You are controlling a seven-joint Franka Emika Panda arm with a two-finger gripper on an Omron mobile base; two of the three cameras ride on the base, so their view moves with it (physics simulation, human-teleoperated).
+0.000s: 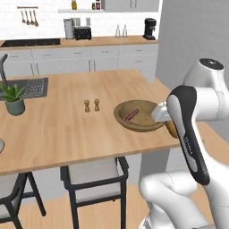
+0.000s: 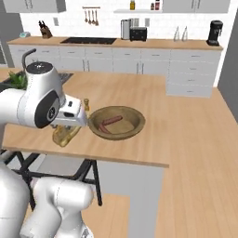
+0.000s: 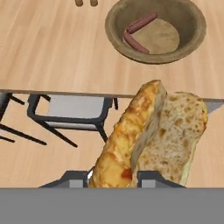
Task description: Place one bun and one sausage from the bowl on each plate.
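Fingers: we see the gripper [image 3: 113,178] closed tight on the bun [image 3: 131,140]; in the hand view the two dark finger tips sit at either side of the bun's near end.
Bun: golden, split lengthwise, crust side on the left and pale cut face on the right in the hand view. We see it held off the tabletop [image 1: 67,125], over the tabletop's near edge, with floor and a chair [image 3: 70,111] below it.
Bun, base views: in the right base view it shows as a tan lump [image 2: 65,135] under the white hand, just beside the bowl [image 2: 135,122]; in the left base view only a sliver [image 1: 171,129] shows behind the arm's dark link.
Bowl: dark brown, wide and shallow, standing near the tabletop's near edge [image 1: 123,117]. We count two sausages [image 3: 138,33] inside, lying close together toward one side, plus a flat tan patch [image 3: 162,36] on the bowl floor that we cannot identify.
Shakers: two small brown shakers [image 1: 91,105] stand together on the tabletop, apart from the bowl.
Plant: a potted plant [image 1: 13,99] sits toward the tabletop's far left in the left base view.
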